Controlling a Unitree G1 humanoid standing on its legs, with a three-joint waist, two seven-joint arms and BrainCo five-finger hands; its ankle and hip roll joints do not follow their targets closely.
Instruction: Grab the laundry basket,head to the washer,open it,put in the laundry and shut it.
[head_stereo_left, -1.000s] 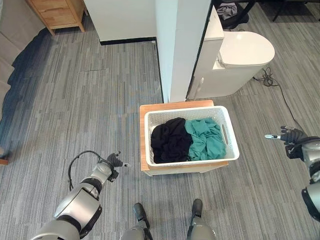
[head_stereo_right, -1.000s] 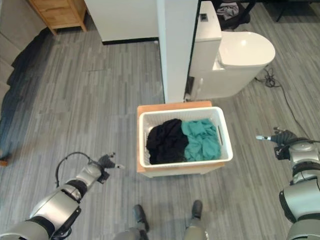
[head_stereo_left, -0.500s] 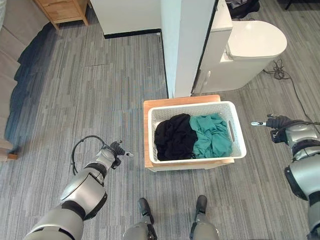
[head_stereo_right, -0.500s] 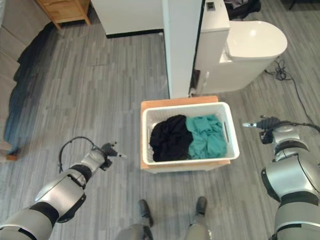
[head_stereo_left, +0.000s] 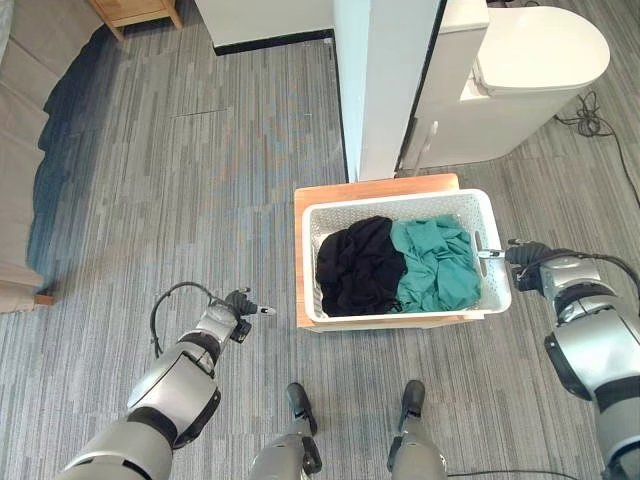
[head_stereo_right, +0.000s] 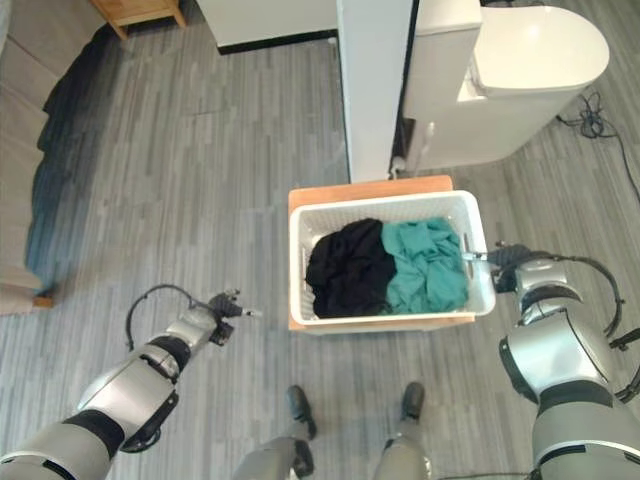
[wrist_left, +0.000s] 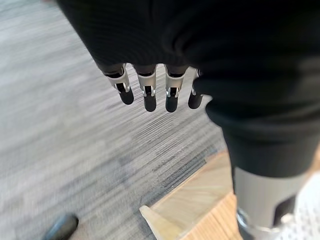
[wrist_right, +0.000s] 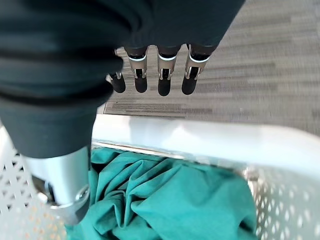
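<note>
We see white laundry basket (head_stereo_left: 404, 208) on low wooden stand (head_stereo_left: 372, 187) on floor, black clothes (head_stereo_left: 358, 265) at its left half, teal clothes (head_stereo_left: 436, 262) at right. Right robot hand (head_stereo_left: 516, 254) at basket's right rim, fingers (wrist_right: 164, 75) straight over rim, thumb inside above teal cloth; contact probably not made, hard to tell. Left robot hand (head_stereo_left: 238, 303) low over floor, well left of stand, fingers (wrist_left: 149, 91) straight, empty.

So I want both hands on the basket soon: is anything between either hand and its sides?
Nothing visible. The right hand is already at the laundry basket rim; bare floor separates the left hand from the wooden platform beneath it.
</note>
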